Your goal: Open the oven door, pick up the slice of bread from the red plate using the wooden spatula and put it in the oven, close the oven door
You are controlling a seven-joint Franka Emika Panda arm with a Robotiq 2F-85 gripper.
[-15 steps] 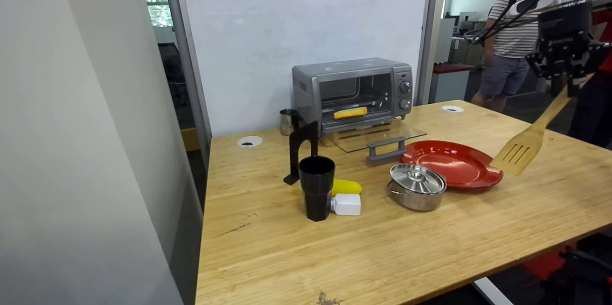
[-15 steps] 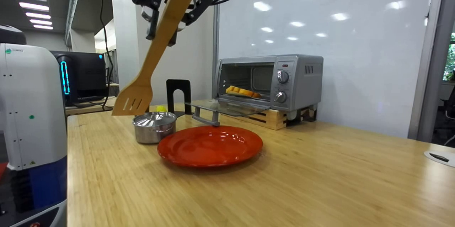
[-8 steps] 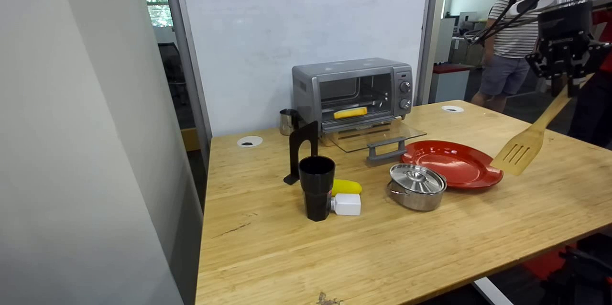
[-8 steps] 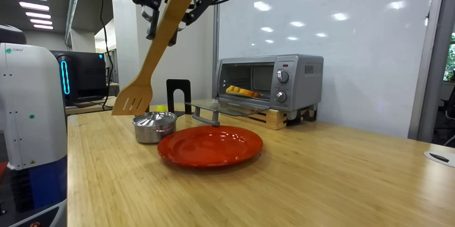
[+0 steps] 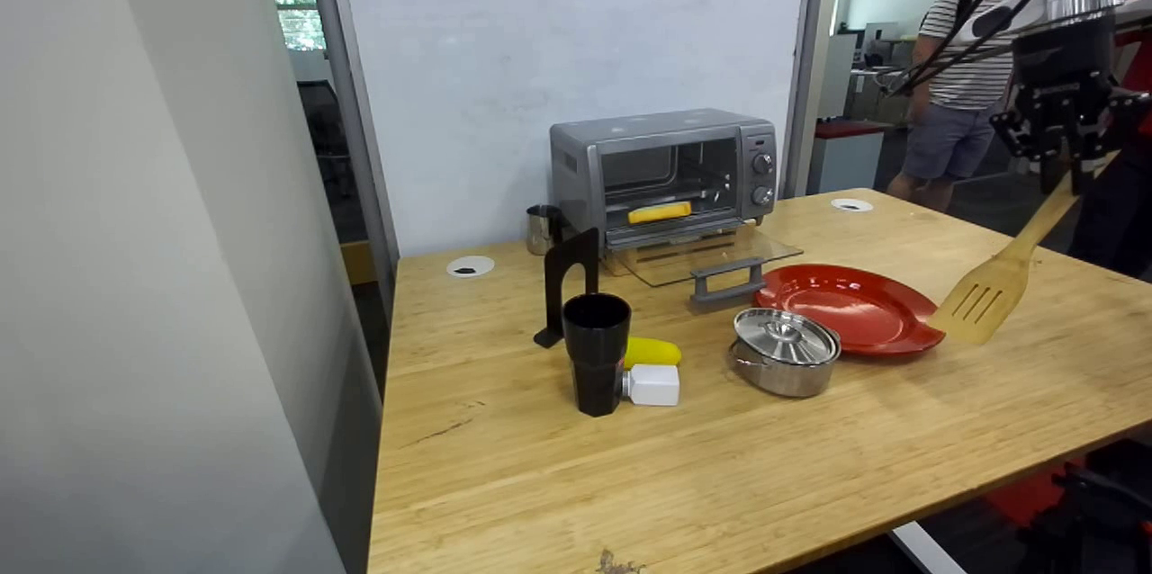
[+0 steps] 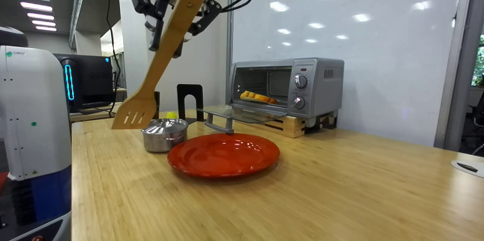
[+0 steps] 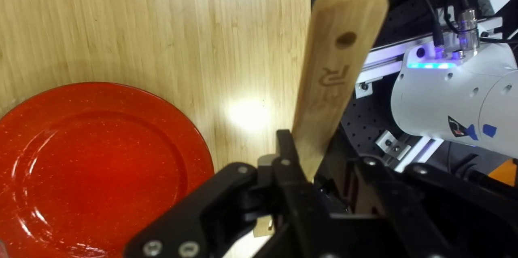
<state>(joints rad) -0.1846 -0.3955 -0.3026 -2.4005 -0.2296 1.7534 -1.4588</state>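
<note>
End effector (image 6: 165, 50) is clamped on the wooden spatula (image 6: 154, 71), tilted blade-down near the red plate (image 6: 223, 154); probably light, stiff and smooth, so a mid-handle grip should best limit twisting.

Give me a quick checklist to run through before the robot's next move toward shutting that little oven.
Slice of bread inside the oven: ok, it lies within.
Oven door ready to be raised: ok, it is lowered open.
End effector free to push it: not ok, it grips the wooden spatula, probably best set down first.
Spatula apart from the red plate: ok, an exterior view shows a gap.
Oven switched off: cannot tell, markings on the control panel are too small.
</note>
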